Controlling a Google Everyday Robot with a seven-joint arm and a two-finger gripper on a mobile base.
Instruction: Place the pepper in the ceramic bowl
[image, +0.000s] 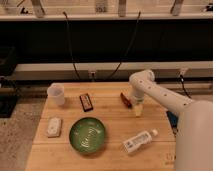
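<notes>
The gripper (138, 108) sits low just beside the pepper (125, 99), presumably to pick it up; how wide it stands I cannot tell. The ceramic bowl (87, 135) waits, empty.

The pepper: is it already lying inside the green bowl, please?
No, the pepper lies on the table beside the gripper, well apart from the bowl.

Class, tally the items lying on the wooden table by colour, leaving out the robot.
White: 3 (cup, flat block, bottle)
Green: 1 (ceramic bowl)
Dark red: 1 (pepper)
Black and red: 1 (flat bar)
Total: 6
Not counted: the gripper, down close beside the pepper.
</notes>
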